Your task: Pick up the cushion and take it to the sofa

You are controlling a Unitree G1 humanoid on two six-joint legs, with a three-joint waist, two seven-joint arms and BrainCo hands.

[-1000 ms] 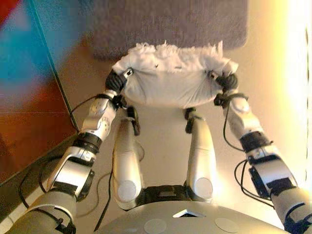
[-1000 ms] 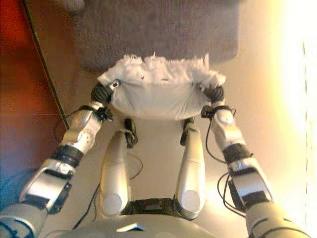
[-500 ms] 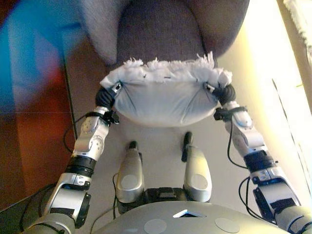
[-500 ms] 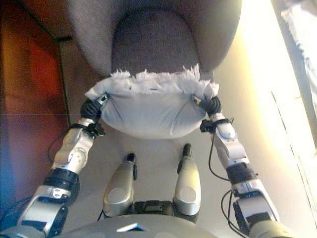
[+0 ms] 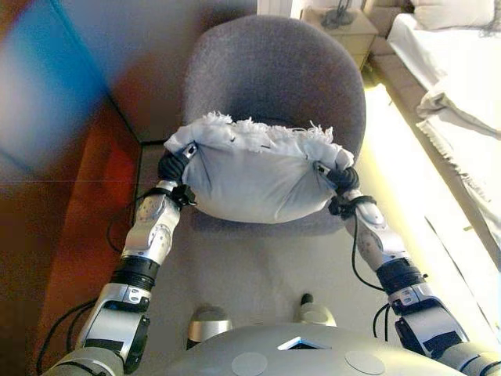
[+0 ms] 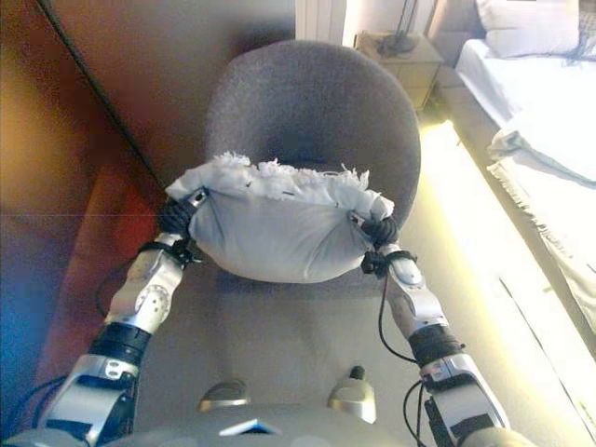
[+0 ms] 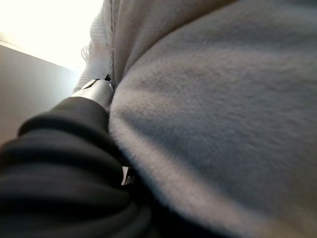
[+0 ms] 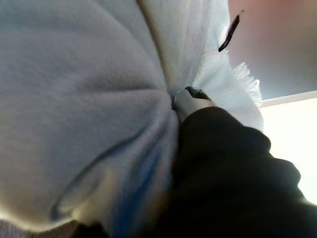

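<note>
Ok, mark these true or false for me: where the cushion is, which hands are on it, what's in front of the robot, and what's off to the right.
1. The cushion is lifted, with one hand at each end. True: left hand, right hand.
2. The cushion already lies flat on the floor. False: it is held up in front of the grey chair.
3. The chair seat carries a second cushion. False: the visible seat is bare.
4. A bed with white bedding stands to the right. True.
</note>
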